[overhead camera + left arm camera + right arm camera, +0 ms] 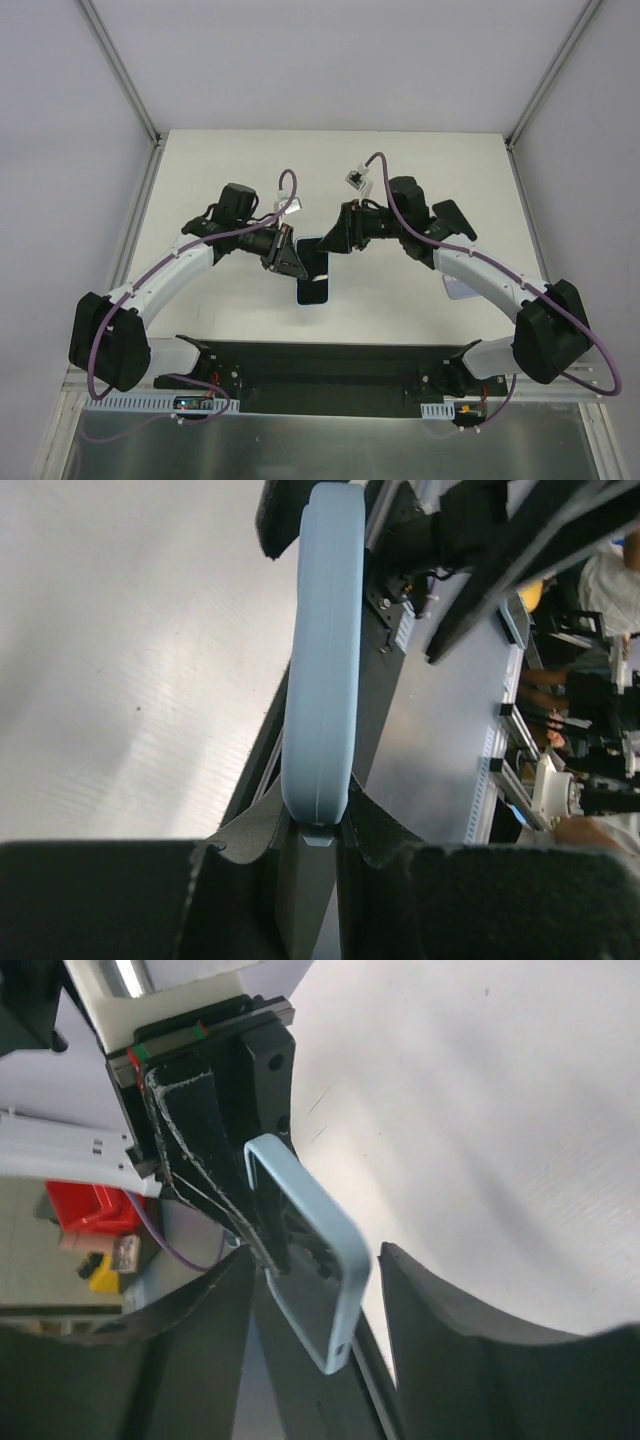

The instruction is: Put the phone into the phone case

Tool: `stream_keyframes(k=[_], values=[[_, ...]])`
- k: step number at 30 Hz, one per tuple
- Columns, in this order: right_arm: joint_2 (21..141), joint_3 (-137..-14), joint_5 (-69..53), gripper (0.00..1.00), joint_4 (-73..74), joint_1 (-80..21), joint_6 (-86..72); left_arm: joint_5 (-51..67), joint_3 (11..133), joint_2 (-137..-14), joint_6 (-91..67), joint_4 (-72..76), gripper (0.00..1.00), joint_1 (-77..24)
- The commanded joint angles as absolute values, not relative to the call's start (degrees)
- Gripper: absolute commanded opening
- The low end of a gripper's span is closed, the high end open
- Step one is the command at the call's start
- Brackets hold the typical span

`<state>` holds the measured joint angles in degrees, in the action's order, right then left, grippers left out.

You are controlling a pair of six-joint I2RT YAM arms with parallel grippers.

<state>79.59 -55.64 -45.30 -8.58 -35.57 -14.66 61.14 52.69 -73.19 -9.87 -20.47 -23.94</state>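
The light blue phone case is held up in the air, and my left gripper is shut on its left side. The dark phone is in the case, held up above the white table. The black strip at the table's edge shows as a dark slab beside the case in the left wrist view. In the right wrist view the case is a blue rim around the dark phone, held by the left fingers. My right gripper is open, with its jaws on either side of the case's lower corner. In the top view the right gripper is at the phone's far end, and the left is at the middle of its left side.
A black strip runs along the near table edge between the arm bases. A pale flat object lies under the right arm. White walls and aluminium posts bound the table.
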Motion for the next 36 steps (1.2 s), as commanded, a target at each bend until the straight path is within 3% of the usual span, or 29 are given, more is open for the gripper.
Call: stream_keyframes(k=[1, 3, 7, 16, 23, 28, 36], values=[[75.86, -59.68, -31.25, 0.65, 3.67, -36.13, -16.26, 55.64, 54.40, -74.26, -11.60, -18.37, 0.00, -22.33], [74.71, -58.46, -29.80, 0.81, 4.31, -33.93, -16.70, 55.02, 54.84, -75.14, -12.48, -18.81, 0.00, -19.79], [70.33, -53.63, -24.10, 0.96, 7.01, -29.45, -19.25, 53.71, 58.17, -80.75, -11.78, -23.01, 0.00, -16.18], [62.58, -50.54, -18.73, 0.96, 16.87, -29.71, -16.00, 44.05, 78.82, -101.92, -1.78, -41.46, 0.00, -10.99], [60.65, -48.96, -20.48, 0.96, 18.28, -30.06, -14.24, 38.51, 105.43, -119.43, 6.85, -60.79, 0.00, -9.76], [57.49, -47.82, -19.43, 0.96, 21.00, -30.23, -13.10, 40.87, 110.21, -124.97, 8.96, -63.72, 0.00, -6.86], [53.62, -48.51, -18.72, 0.96, 26.27, -30.23, -10.55, 29.99, 112.06, -130.43, 8.62, -64.25, 0.02, -4.75]])
